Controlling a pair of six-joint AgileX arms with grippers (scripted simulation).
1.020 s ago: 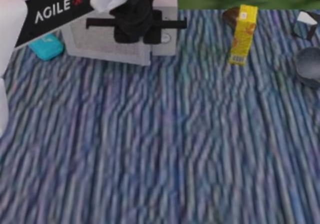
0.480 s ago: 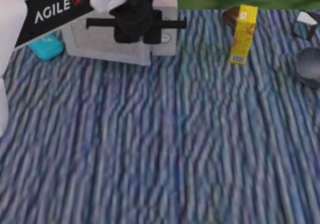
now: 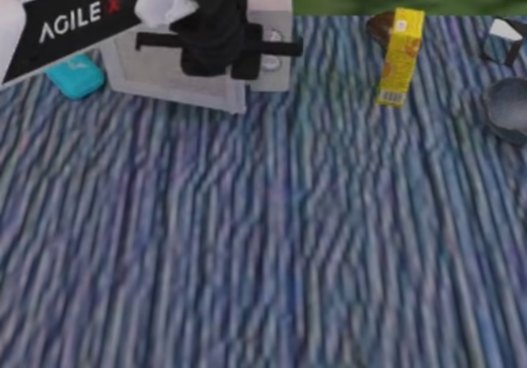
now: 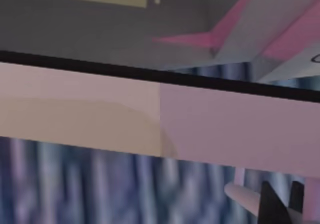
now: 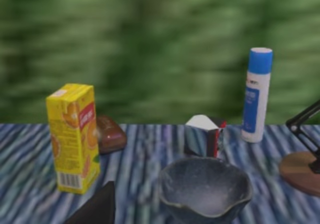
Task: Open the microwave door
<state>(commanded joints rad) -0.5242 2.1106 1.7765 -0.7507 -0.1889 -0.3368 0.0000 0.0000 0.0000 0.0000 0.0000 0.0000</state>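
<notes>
Working the door (image 3: 177,76) at the microwave (image 3: 198,47), far-left corner of the striped counter (image 3: 272,236), is the left arm. Left gripper (image 3: 216,48) sits over the front face, wrist and black crossbar hiding the contact, so can't tell if the fingers are clenched or released. Door panel angles out from the body, its near corner (image 3: 239,100) standing proud toward the counter's middle, so it looks partly swung, not fully open. Arm likely reaches from above because the handle side sits next to the knob panel (image 3: 272,59).

Left wrist view is too close to read: pale flat surface (image 4: 150,119) across the frame, probably door or oven wall, striped cloth below, dark fingertip (image 4: 272,209) at one corner.

Teal block (image 3: 76,76) lies just beside the microwave on its left; door swing could brush it, judging by the gap.

Right arm is parked off the right side, gripper not seen from above; its wrist camera looks at a juice box (image 5: 72,136), a dark bowl (image 5: 205,189), a blue-capped bottle (image 5: 257,93). Only a dark tip (image 5: 97,206) shows, fingers can't tell.
</notes>
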